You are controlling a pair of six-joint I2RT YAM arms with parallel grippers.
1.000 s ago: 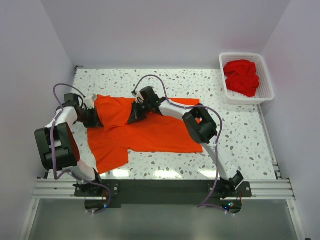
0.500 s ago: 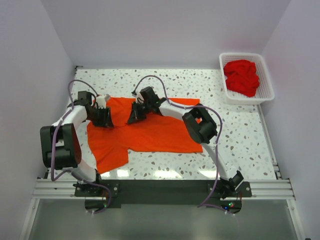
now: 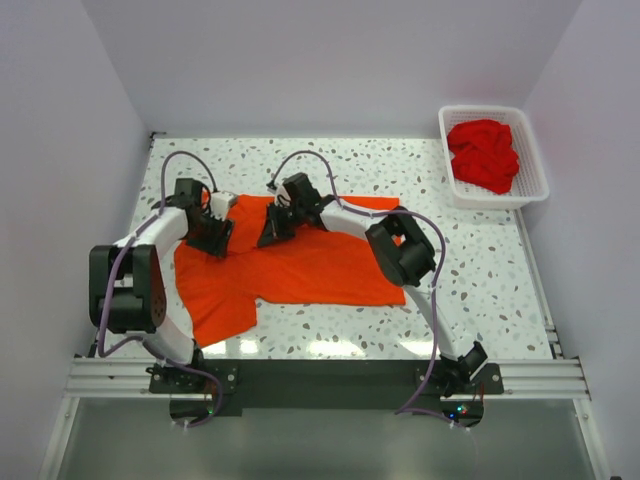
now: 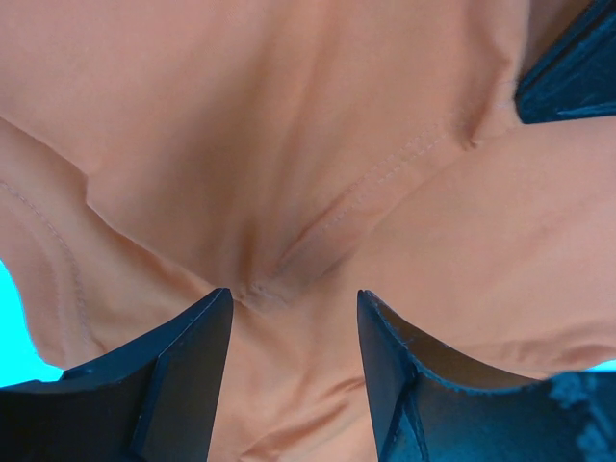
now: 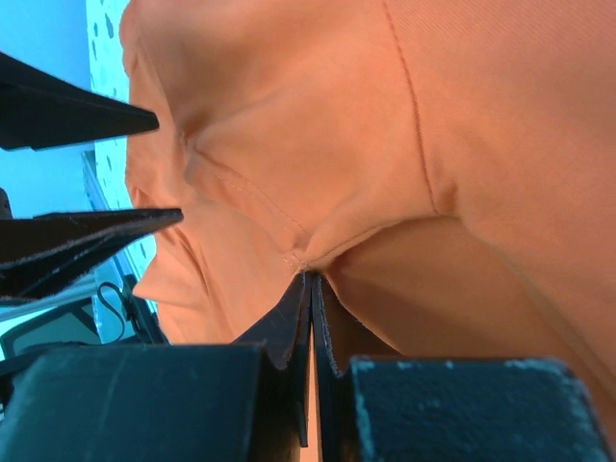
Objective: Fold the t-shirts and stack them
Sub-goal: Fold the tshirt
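Right wrist view: right gripper (image 5: 310, 281) pinches the orange-red t-shirt (image 5: 462, 115) seam, probably anchoring the fold; left gripper (image 4: 294, 313) jaws stand apart.

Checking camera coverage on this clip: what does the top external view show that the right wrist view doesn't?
Top external only: the white basket holding red t-shirts, and the orange t-shirt spread out. Right wrist only: the right end effector pinched shut on a seam fold. Both: the orange t-shirt and the open left end effector.
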